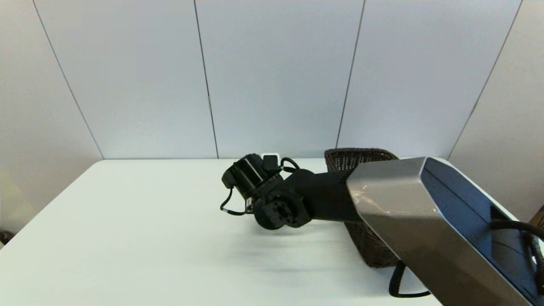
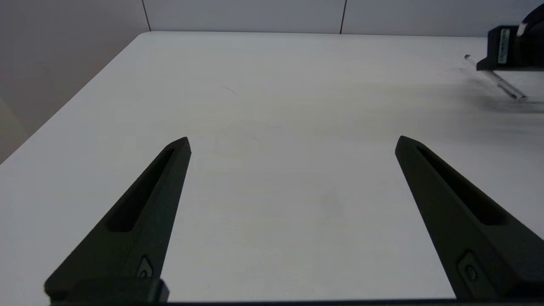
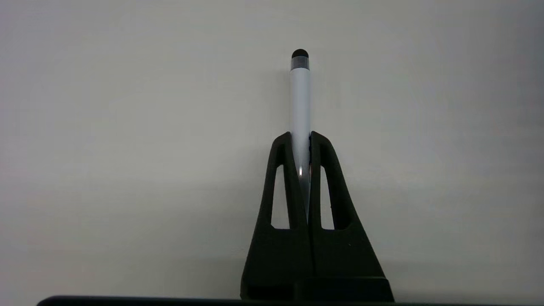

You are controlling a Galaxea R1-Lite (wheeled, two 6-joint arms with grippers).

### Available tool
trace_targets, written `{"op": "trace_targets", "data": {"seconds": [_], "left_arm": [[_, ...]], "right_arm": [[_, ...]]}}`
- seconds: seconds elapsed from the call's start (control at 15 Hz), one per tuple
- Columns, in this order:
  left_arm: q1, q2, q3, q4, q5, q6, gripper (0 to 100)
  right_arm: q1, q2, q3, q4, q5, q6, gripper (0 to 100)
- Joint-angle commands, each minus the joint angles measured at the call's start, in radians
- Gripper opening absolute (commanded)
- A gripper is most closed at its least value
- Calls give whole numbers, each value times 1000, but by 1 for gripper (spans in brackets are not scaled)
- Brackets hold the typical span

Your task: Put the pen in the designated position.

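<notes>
The right end effector (image 3: 301, 138) clamps the pen (image 3: 300, 100) over the table (image 1: 127, 221); the head view seemingly hides the pen. The left end effector (image 2: 293, 142) hovers spread.

Two black fingers (image 3: 293, 170) of the right gripper (image 3: 301, 138) stand close together, pinching a thin white pen (image 3: 300, 102) between them. The pen runs straight out beyond the fingertips, lengthwise in line with the fingers. Its far end has a short grey band and a small rounded black tip. Each finger has a long slot cut through it, showing the pale surface behind. A plain white table (image 3: 127, 148) fills the background, with soft shadow around the gripper's base.
</notes>
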Motion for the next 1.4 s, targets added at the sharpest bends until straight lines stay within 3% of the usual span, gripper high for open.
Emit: {"op": "trace_targets", "data": {"seconds": [0.07, 0.53, 0.8, 1.0, 1.2, 1.4], "left_arm": [[0, 0, 0, 0, 0, 0, 100], [0, 0, 0, 0, 0, 0, 100], [0, 0, 0, 0, 0, 0, 100], [0, 0, 0, 0, 0, 0, 100], [0, 0, 0, 0, 0, 0, 100], [0, 0, 0, 0, 0, 0, 100]], "right_arm": [[-25, -118, 0, 45, -6, -3, 0], [-40, -293, -4, 85, -6, -20, 0], [-46, -414, 6, 85, -6, -75, 0], [-69, -489, 14, 85, -6, -147, 0], [-152, -541, 16, 83, -4, -245, 0], [-281, -586, 16, 76, 79, -373, 0]]}}
